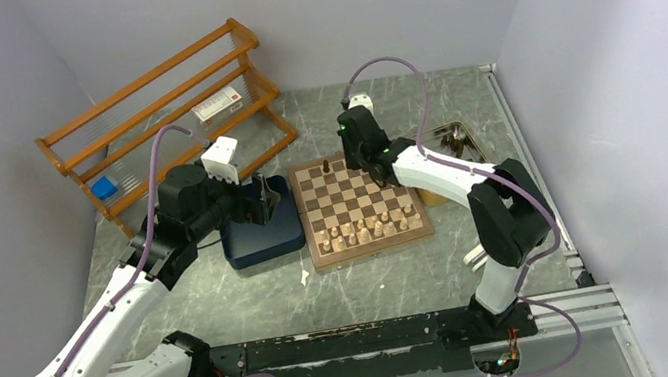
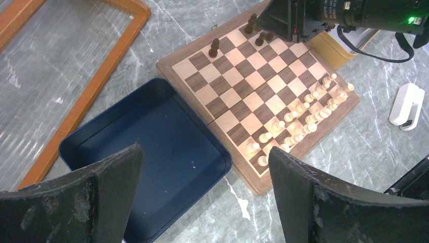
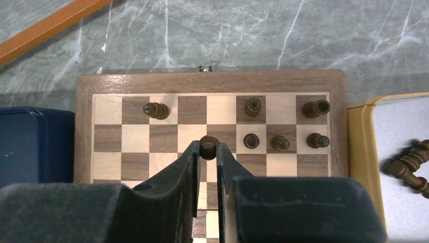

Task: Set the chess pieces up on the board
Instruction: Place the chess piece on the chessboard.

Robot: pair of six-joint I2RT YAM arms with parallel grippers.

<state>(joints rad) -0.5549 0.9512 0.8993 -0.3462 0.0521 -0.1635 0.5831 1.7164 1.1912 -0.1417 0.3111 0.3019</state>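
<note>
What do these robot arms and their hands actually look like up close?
The left arm and right arm are white shells with chunky black joints, each trailing a lilac cable. The left hand and right hand each have two matte black, scuffed fingers. A small green light glows near the right wrist.

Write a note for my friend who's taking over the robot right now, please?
Right gripper: shut on a dark piece over the board.
Left gripper: open, above the blue tray.
Done: six dark chessmen stand at the far end; cream pieces fill the near rows.
Left: place the held one, then the loose dark ones in the yellow tray.
</note>
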